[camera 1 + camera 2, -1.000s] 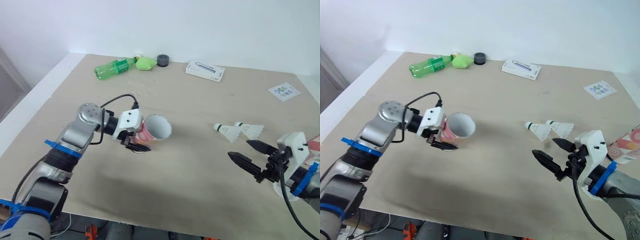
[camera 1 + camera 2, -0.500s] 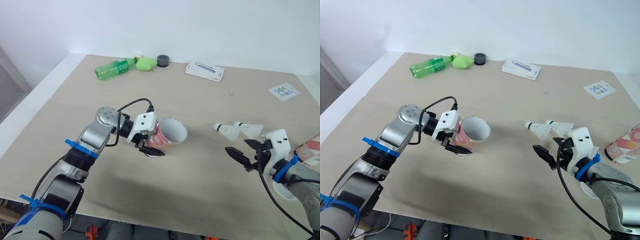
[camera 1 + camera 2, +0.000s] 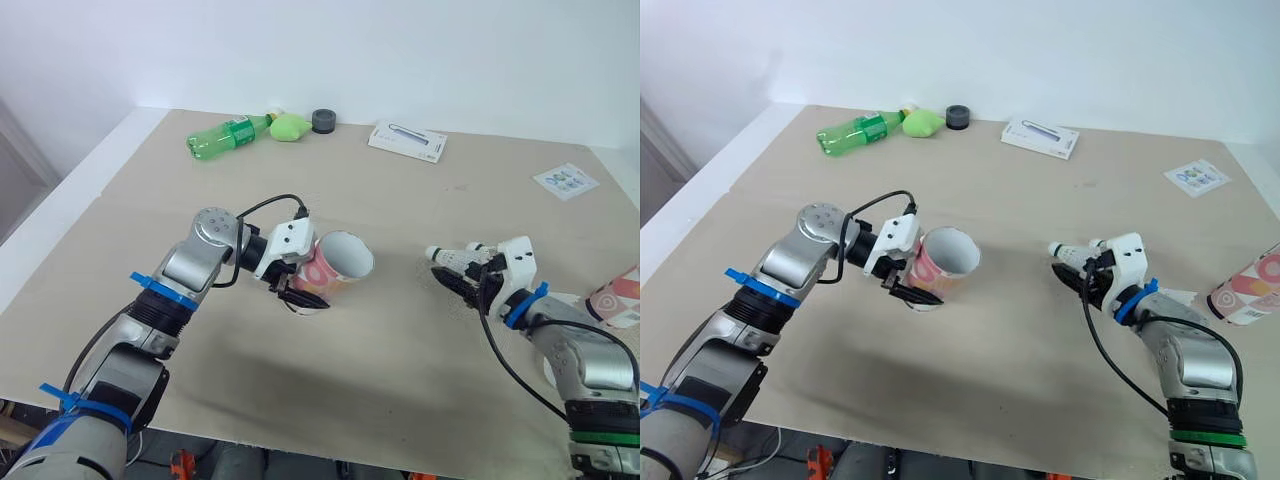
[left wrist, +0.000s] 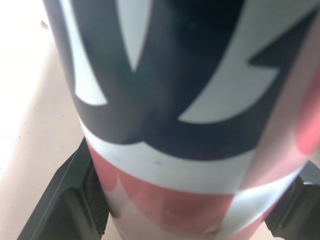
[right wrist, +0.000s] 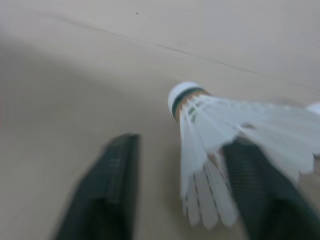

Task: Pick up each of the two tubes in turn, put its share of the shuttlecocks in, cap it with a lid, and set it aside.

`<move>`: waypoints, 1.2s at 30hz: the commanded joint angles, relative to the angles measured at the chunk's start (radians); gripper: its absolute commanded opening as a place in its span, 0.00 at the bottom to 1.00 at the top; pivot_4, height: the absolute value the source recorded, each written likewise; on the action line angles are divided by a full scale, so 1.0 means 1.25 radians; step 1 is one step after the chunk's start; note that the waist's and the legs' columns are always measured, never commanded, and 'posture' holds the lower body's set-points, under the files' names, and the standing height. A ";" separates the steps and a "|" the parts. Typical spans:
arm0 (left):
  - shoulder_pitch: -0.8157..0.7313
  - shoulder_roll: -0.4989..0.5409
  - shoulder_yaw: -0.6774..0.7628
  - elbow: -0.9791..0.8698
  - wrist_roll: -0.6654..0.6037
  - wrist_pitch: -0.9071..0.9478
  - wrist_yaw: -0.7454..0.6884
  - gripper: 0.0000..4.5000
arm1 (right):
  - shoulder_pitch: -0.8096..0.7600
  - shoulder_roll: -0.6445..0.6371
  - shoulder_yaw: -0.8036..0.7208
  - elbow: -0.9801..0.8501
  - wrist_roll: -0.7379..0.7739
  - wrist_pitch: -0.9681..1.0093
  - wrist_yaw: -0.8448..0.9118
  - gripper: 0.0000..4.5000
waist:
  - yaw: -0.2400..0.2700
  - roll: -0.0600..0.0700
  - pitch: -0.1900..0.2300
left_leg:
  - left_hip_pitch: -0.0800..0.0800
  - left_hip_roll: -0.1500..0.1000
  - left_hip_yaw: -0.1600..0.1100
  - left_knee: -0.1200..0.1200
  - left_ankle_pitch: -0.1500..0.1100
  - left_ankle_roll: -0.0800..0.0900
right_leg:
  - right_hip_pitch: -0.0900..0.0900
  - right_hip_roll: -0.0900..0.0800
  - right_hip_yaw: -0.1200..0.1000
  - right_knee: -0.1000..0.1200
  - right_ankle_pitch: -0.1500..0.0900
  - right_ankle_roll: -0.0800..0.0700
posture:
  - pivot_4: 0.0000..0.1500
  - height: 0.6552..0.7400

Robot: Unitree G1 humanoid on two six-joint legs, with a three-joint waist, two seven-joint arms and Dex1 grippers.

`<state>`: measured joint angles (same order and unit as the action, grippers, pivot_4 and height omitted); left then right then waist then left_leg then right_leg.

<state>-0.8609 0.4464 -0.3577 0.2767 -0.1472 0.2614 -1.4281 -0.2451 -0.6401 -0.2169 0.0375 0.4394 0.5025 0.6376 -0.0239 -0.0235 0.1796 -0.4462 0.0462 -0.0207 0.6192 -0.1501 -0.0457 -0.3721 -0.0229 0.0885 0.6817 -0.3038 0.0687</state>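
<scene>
Holding the tube (image 3: 338, 266) tipped over near the middle of the table (image 3: 400, 180), the left gripper (image 3: 298, 292) has its fingers part open around it. The right gripper (image 3: 462, 282) has its fingers spread apart, with the feathers of a shuttlecock (image 5: 215, 135) between them. That looks light and easy to crush, so pinch softly by the feathers. No words on the tube can be read

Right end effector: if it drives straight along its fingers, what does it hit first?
The nearer shuttlecock: the right end effector is open and the feather skirt sits between its fingers, cork end away. Past that, only table, though depth is unclear.
</scene>
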 commanded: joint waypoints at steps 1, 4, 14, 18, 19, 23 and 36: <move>-0.017 0.002 0.005 -0.019 -0.003 0.008 0.000 0.74 | -0.008 0.006 -0.005 -0.009 0.006 -0.030 0.032 0.23 | 0.000 0.000 0.000 | 0.000 0.000 0.000 0.000 0.000 0.000 | 0.000 0.000 0.000 0.000 0.000 0.000 | 1.00 0.77; -0.017 0.001 0.006 -0.024 -0.004 0.014 0.001 0.74 | 0.010 0.010 -0.013 -0.030 0.024 -0.028 0.050 0.00 | 0.000 0.000 0.000 | 0.000 0.000 0.000 0.000 0.000 0.000 | 0.000 0.000 0.000 0.000 0.000 0.000 | 1.00 0.77; -0.030 -0.008 -0.006 -0.003 0.000 0.013 -0.014 0.74 | 0.057 -0.039 -0.062 -0.238 0.130 0.019 0.122 0.00 | 0.000 0.001 0.001 | 0.000 0.000 0.000 0.000 0.000 0.000 | 0.000 0.000 0.000 0.000 0.000 0.000 | 1.00 0.77; -0.038 -0.010 -0.006 0.006 0.000 0.013 -0.021 0.74 | 0.013 -0.139 -0.118 -0.402 0.215 0.072 0.151 0.00 | 0.000 0.002 0.001 | 0.000 0.000 0.000 0.000 0.000 0.000 | 0.000 0.000 0.000 0.000 0.000 0.001 | 1.00 0.77; -0.040 -0.010 -0.006 0.010 0.000 0.012 -0.023 0.74 | 0.006 -0.160 -0.128 -0.428 0.235 0.080 0.161 0.00 | 0.000 0.002 0.001 | 0.000 0.000 0.000 0.000 0.000 0.000 | 0.000 0.000 0.000 0.000 0.000 0.001 | 1.00 0.77; -0.046 -0.010 -0.011 0.026 0.004 0.004 -0.035 0.74 | -0.029 -0.295 -0.125 -0.534 0.296 0.112 0.258 0.00 | 0.000 0.002 0.001 | 0.000 0.001 -0.001 0.000 0.000 0.000 | 0.000 0.000 -0.001 0.000 -0.002 0.001 | 1.00 0.77; -0.084 -0.014 -0.032 0.057 0.018 -0.003 -0.076 0.74 | -0.314 -0.363 0.207 -0.437 0.085 0.011 0.411 0.00 | -0.006 0.001 0.001 | -0.001 0.001 -0.001 0.000 0.000 0.000 | -0.001 0.000 -0.001 0.000 -0.002 0.000 | 1.00 0.77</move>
<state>-0.9359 0.4309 -0.3944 0.3454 -0.1342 0.2674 -1.5153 -0.6078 -1.0932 0.0275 -0.5156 0.5743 0.5449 1.1180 -0.0314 -0.0219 0.1811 -0.4479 0.0472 -0.0217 0.6190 -0.1502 -0.0458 -0.3741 -0.0230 0.0867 0.6818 -0.3058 0.0685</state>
